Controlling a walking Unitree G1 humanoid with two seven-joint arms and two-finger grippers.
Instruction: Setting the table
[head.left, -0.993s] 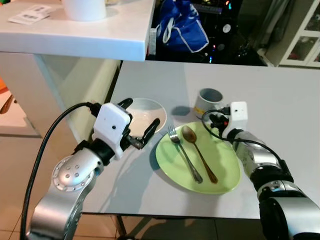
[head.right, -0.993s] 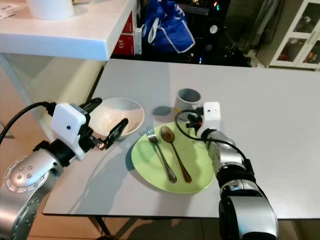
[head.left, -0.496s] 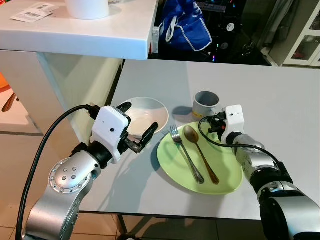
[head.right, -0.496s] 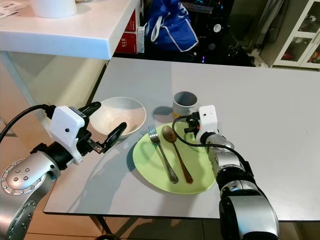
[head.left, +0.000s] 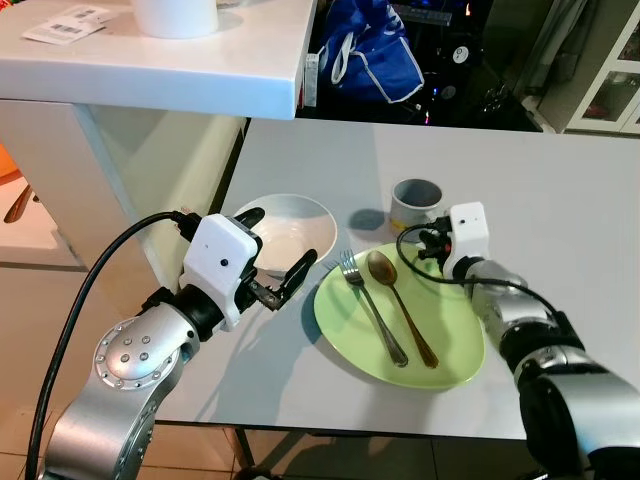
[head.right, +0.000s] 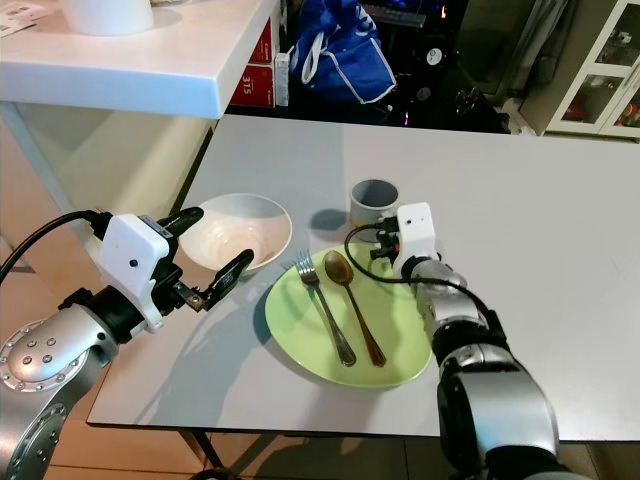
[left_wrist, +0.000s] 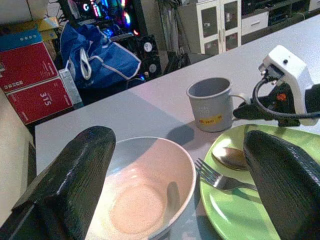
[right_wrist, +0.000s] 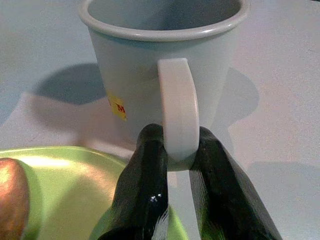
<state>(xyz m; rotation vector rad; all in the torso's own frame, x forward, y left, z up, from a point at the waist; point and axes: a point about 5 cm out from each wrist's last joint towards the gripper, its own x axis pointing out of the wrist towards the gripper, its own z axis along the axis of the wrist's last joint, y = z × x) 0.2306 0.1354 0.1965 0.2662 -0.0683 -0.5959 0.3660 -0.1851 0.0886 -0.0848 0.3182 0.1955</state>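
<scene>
- The grey surface (head.left: 560, 190) has its near edge just below the green plate (head.left: 450, 345), so there is little free room on the robot's side of the plate.
- On the plate lie a fork (head.left: 368, 305) and a spoon (head.left: 398, 300), side by side, handles toward the near edge; the spoon has a brownish bowl.
- The left pincer (head.left: 278, 248) hangs with its two black fingers spread wide, grasping nothing, near the left edge of the surface. One finger is over the near rim of the white bowl (head.left: 290, 218), the other is beside the bowl, toward the plate.
- The bowl stands just beside the plate on its left, close to the left edge of the surface; in the left wrist view a narrow gap shows between bowl and plate.
- The right pincer (right_wrist: 180, 165) is clenched on the handle of the grey mug (head.left: 415, 200), at the lower part of the handle, above the far rim of the plate.
- The mug stands upright just behind the plate, with a small yellow sticker (right_wrist: 118, 106) on its wall; I cannot tell if its base touches the surface.
- To the right of the mug and plate the surface is wide and bare.
- Farther, a white counter (head.left: 200, 75) overhangs on the left, and a blue bag (head.left: 365, 55) sits behind the far edge of the surface.
</scene>
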